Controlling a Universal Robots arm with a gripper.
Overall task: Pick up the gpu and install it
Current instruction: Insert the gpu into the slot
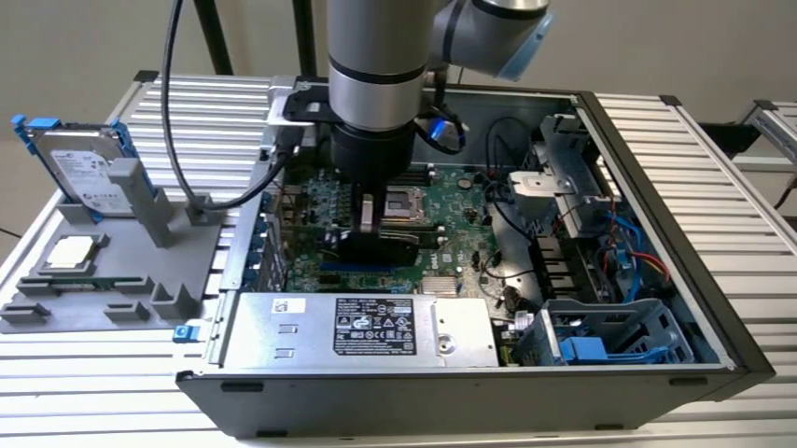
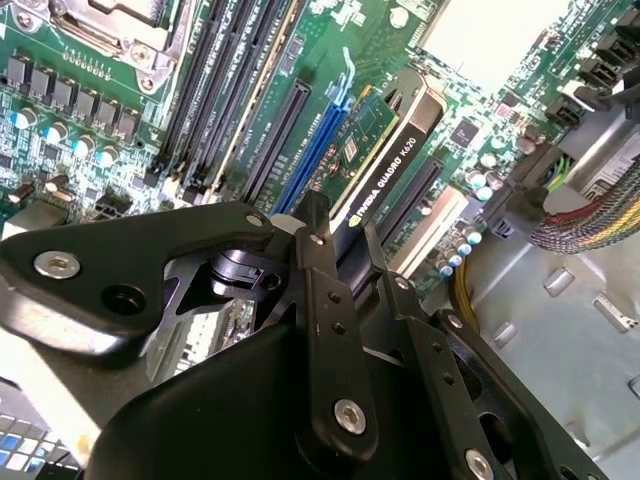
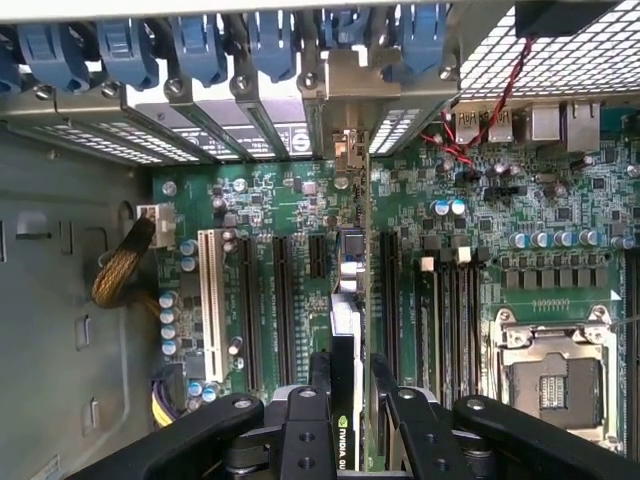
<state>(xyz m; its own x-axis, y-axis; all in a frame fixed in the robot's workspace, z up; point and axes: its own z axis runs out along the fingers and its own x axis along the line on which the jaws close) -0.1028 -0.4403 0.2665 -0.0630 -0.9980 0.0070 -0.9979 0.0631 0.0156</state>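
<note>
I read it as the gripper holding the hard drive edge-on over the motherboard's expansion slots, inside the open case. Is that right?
Not quite: it holds the gpu, not the hard drive, which stands on the grey rack outside the case in the exterior view. Both wrist views show the gripper shut on the card, edge-on over the motherboard slots, inside the open case.
</note>
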